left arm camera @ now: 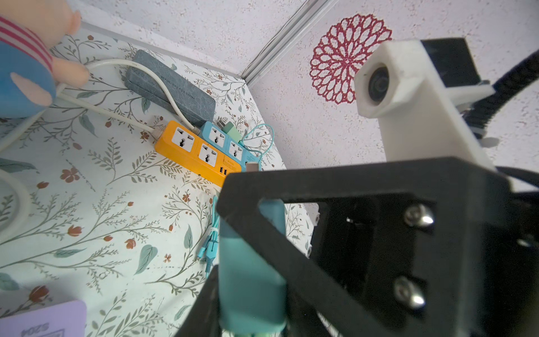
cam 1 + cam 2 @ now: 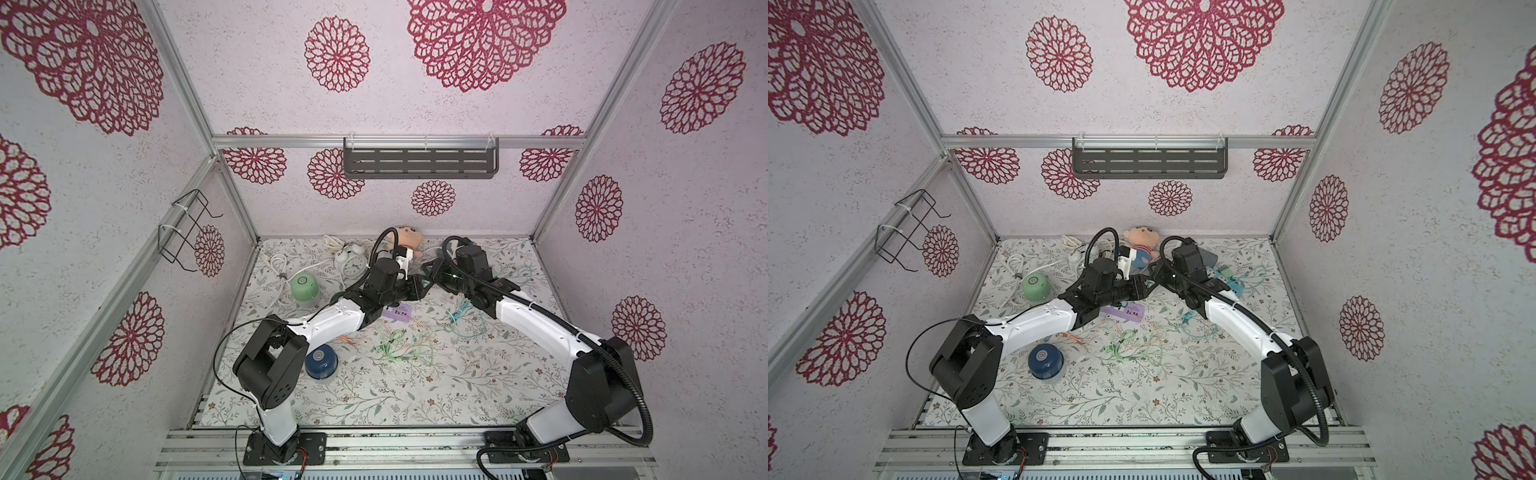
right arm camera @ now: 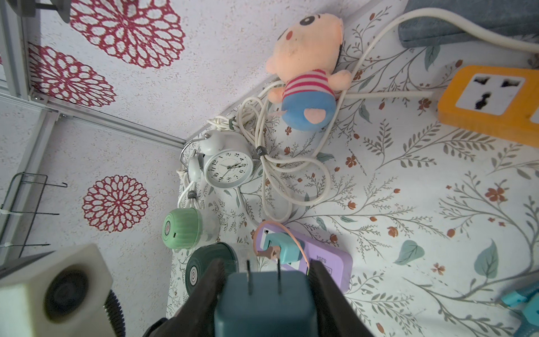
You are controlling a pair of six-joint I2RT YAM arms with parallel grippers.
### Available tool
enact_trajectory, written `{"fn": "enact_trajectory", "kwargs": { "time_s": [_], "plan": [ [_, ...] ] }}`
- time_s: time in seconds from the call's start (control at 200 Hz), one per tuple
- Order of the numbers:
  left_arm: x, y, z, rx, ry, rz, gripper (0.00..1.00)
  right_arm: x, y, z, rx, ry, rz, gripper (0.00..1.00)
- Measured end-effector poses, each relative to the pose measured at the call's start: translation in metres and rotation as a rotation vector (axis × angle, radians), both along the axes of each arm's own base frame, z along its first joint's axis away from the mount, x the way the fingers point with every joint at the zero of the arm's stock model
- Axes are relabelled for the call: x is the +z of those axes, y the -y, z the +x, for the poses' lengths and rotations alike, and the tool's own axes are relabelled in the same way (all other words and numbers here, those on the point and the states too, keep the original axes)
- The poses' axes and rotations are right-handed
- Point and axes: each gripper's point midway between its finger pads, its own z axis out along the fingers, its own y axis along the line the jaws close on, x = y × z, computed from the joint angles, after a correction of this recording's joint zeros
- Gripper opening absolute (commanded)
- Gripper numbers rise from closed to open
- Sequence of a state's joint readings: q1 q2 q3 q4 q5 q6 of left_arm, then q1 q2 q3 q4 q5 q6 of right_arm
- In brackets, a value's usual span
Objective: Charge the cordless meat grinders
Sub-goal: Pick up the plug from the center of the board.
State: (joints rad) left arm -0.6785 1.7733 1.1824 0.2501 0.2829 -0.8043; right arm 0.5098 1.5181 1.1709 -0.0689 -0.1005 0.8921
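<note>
Seemingly, green grinder [image 2: 304, 286], dark grinder [image 3: 201, 259] and blue grinder [image 2: 321, 360] are judged not yet plugged in; a charger [image 3: 262, 303] is clamped by the right gripper [image 3: 266, 271], and the left gripper [image 2: 419, 286] is closed on it too.

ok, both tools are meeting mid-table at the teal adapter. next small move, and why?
Probably open the right tool to release the teal adapter. The right tool clamps it, prongs out; the tools meet tip to tip in a top view, and the left wrist view seems to show its body inside the left tool's grasp. The left tool now holds it too.
</note>
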Motion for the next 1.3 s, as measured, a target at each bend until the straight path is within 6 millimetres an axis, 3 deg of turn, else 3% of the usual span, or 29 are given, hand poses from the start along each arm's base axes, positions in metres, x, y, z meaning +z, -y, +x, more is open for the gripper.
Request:
{"fn": "enact_trajectory", "kwargs": {
  "time_s": [0.335, 0.435, 0.575, 0.65, 0.846, 1.016, 1.151, 1.296],
  "plan": [
    [0.016, -0.017, 0.013, 0.045, 0.023, -0.032, 0.13, 0.017, 0.002, -0.006, 0.022, 0.046, -0.008, 0.76],
    [0.027, -0.024, 0.015, 0.058, 0.04, -0.046, 0.12, 0.031, 0.017, -0.003, 0.001, 0.069, -0.011, 0.76],
    [0.04, -0.036, 0.02, 0.074, 0.049, -0.071, 0.11, 0.054, 0.051, 0.019, -0.059, 0.123, 0.008, 0.71],
    [0.046, -0.043, 0.024, 0.084, 0.04, -0.091, 0.11, 0.059, 0.058, 0.021, -0.048, 0.167, 0.039, 0.7],
    [0.07, -0.056, 0.023, 0.079, 0.016, -0.171, 0.1, 0.064, 0.022, -0.021, 0.178, 0.292, 0.197, 0.7],
    [0.101, -0.054, 0.018, 0.043, 0.018, -0.277, 0.1, 0.103, -0.01, -0.046, 0.338, 0.441, 0.321, 0.66],
    [0.12, -0.05, 0.014, 0.017, 0.011, -0.364, 0.1, 0.131, -0.019, -0.052, 0.383, 0.536, 0.408, 0.65],
    [0.136, -0.049, 0.01, -0.008, 0.014, -0.443, 0.09, 0.136, -0.021, -0.044, 0.371, 0.549, 0.459, 0.65]
  ]
}}
